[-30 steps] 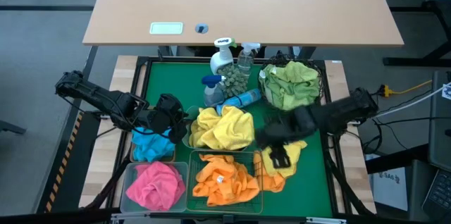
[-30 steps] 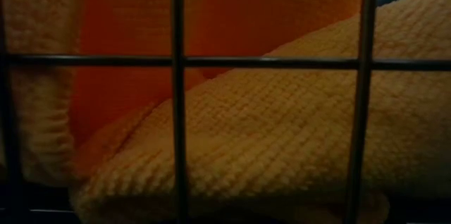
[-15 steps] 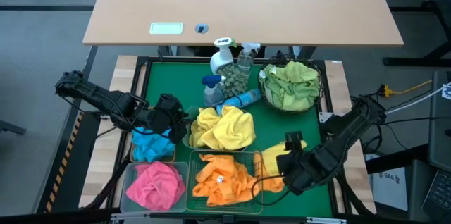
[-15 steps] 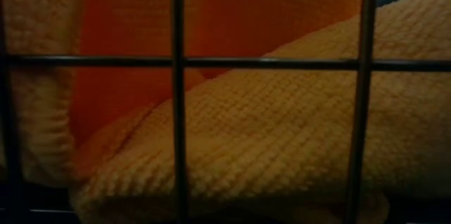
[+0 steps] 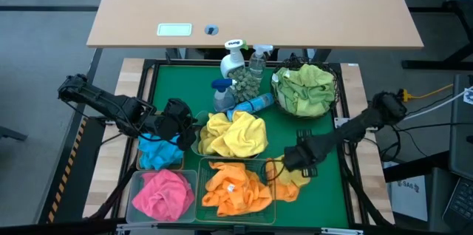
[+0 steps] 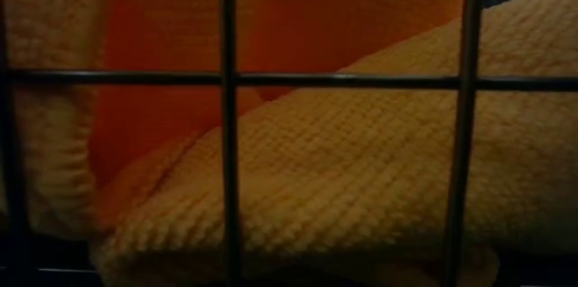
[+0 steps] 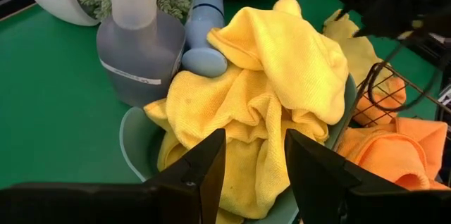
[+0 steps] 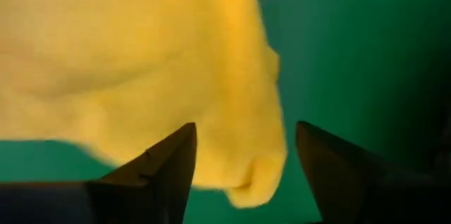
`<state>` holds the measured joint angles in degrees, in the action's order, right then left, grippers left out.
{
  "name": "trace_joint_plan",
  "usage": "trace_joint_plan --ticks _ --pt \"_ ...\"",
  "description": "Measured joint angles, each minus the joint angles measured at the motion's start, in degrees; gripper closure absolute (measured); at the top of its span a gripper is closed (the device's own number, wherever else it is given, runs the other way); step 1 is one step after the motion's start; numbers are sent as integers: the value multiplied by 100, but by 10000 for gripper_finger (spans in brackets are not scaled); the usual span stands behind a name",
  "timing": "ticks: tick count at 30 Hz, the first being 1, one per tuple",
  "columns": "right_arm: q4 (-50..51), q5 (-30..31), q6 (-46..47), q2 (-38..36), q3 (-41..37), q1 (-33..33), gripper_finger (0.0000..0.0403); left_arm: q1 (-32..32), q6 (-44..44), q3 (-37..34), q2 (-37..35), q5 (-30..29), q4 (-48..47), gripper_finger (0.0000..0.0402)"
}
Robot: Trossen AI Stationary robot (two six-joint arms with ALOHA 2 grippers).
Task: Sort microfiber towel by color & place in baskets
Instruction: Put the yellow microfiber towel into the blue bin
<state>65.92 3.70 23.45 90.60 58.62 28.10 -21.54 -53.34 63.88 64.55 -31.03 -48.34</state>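
While the left gripper (image 7: 254, 171) hangs with fingers spread just above the yellow towels (image 5: 233, 133) heaped in the teal tub (image 7: 137, 139), the right gripper (image 8: 243, 164) hovers, jaws apart and empty, over a loose yellow towel (image 5: 292, 178) on the green mat (image 5: 185, 83) beside the wire basket (image 5: 270, 170). Orange towels (image 5: 235, 188) fill that basket, a pink towel (image 5: 162, 194) sits in the clear bin (image 5: 135, 183), a blue towel (image 5: 159, 151) lies by the left arm, and green towels (image 5: 304, 89) fill the round mesh basket (image 5: 334, 91). Spray bottles (image 5: 235, 61) stand at the mat's far edge.
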Motion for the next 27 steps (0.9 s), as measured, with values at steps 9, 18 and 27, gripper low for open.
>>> trace_joint_plan --ticks 9,18,27 --pt "-657 -242 -449 -8 -840 -702 162 -2 0 0 0 0 0 262" --pt "-767 -743 -639 -8 -841 -785 261 0 -2 -2 0 0 0 262" --pt "-314 -756 -685 -1 -484 -788 388 -1 -2 -2 0 -2 -1 262"
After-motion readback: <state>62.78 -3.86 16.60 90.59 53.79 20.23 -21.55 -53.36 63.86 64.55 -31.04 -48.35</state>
